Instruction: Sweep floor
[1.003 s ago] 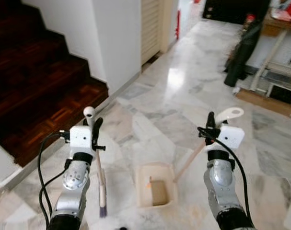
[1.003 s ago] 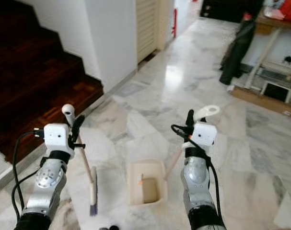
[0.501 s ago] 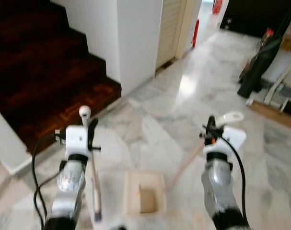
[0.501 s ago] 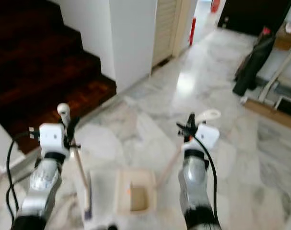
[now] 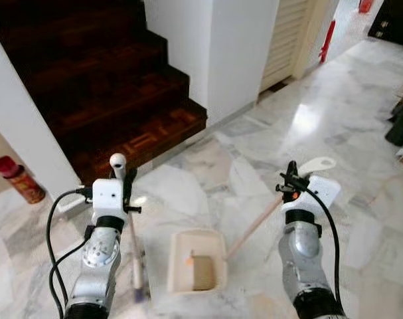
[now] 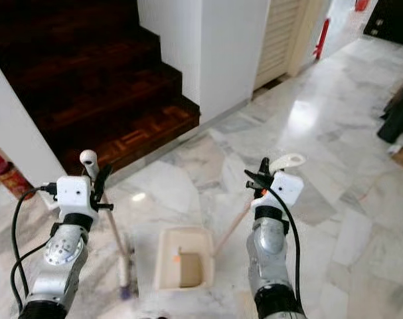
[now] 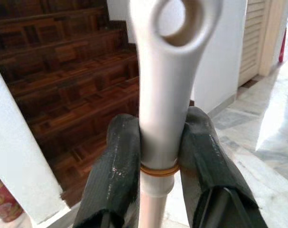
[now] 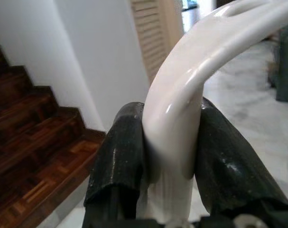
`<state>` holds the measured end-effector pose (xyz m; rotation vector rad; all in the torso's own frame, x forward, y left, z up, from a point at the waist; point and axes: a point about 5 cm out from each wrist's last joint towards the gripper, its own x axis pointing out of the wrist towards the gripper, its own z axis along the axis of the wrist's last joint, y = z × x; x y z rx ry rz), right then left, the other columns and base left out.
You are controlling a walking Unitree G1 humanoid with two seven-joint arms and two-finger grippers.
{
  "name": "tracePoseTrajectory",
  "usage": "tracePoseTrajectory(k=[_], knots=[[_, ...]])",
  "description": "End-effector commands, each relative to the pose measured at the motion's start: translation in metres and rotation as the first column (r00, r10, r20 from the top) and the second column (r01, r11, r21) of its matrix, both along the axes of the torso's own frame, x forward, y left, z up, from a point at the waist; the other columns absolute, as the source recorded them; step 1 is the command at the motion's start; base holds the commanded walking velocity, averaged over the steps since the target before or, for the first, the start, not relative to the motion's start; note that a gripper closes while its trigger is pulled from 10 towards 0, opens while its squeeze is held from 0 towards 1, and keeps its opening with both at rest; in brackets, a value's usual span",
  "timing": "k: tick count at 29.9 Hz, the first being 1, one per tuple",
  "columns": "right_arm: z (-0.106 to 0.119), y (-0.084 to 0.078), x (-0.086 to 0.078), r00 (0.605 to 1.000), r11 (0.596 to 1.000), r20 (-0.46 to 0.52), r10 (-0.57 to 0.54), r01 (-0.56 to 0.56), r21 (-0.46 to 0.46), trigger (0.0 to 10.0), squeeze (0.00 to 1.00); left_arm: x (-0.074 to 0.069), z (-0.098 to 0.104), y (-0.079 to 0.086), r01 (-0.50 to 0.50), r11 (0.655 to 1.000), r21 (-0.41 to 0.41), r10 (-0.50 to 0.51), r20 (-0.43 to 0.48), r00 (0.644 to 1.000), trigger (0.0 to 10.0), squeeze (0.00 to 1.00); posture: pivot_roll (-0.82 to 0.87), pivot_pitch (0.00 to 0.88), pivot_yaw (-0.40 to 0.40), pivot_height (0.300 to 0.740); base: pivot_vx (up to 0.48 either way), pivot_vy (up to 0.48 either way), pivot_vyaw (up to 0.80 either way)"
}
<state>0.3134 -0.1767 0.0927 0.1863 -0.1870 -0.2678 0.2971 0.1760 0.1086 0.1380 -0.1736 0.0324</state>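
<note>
Two tools are in hand, one per arm. My left gripper (image 7: 159, 156) has its black fingers (image 7: 114, 161) clamped on the pale plastic handle of the long-handled broom (image 5: 134, 246); in the head view that shaft runs nearly straight down from the gripper at lower left of the frame to a purple-bristled head resting on the grey-veined marble floor (image 5: 334, 126). My right gripper (image 8: 168, 156) is closed round the white looped grip of the cream plastic dustpan (image 5: 196, 260), whose wooden-coloured handle slants down and leftward from lower right to the pan at lower centre.

So the pan sits between my arms, just beside the broom head and to its right in the picture. It already holds a brown scrap and a small orange bit. I'd judge any stroke should run from the broom side rightward toward the pan, and the left arm is the one placed for it. Dark wooden stairs (image 5: 88, 86) fill the upper left, a red can (image 5: 18, 179) at mid-left edge.
</note>
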Motion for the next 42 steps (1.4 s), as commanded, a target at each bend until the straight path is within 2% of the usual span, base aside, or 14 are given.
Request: tracePoseTrajectory(k=[1,7,10,25,31,42], knots=[[0.0080,-0.0012,0.0033,1.000,1.000,0.030,-0.007,0.006,0.018,10.0,0.00,0.0019,0.0136,0.0010,-0.001,1.000,0.001,0.001,0.056,0.998,10.0,0.00,0.00,0.056,-0.039,0.740,0.000,0.000,0.00],[0.0092,-0.0014,0.0032,0.999,1.000,0.035,-0.003,0.003,-0.002,10.0,0.00,0.0010,0.0135,0.0026,-0.009,1.000,0.002,0.009,0.053,0.999,10.0,0.00,0.00,0.064,-0.040,0.740,0.000,0.000,0.00],[0.0121,-0.0021,0.0024,0.999,1.000,0.051,-0.012,0.013,-0.027,10.0,0.00,0.0008,0.0131,0.0022,-0.009,1.000,0.000,0.009,0.050,0.999,10.0,0.00,0.00,0.069,-0.039,0.740,0.000,0.000,0.80],[0.0102,-0.0033,0.0012,0.999,1.000,0.038,-0.028,0.028,0.004,10.0,0.00,-0.0011,0.0123,0.0019,-0.012,1.000,-0.006,0.012,0.042,0.999,10.0,0.00,0.00,0.080,-0.041,0.740,0.000,0.000,0.77],[0.0079,-0.0056,0.0010,0.999,0.998,0.027,-0.040,0.039,0.047,10.0,0.00,-0.0018,0.0124,0.0027,-0.016,1.000,-0.009,0.017,0.041,0.999,10.0,0.00,0.00,0.088,-0.042,0.740,0.000,0.000,0.00],[0.0070,-0.0085,0.0006,0.999,0.997,0.023,-0.043,0.041,0.067,10.0,0.00,-0.0034,0.0115,0.0025,-0.019,0.999,-0.025,0.020,0.033,0.999,10.0,0.00,0.01,0.089,-0.043,0.740,0.000,0.000,0.00]])
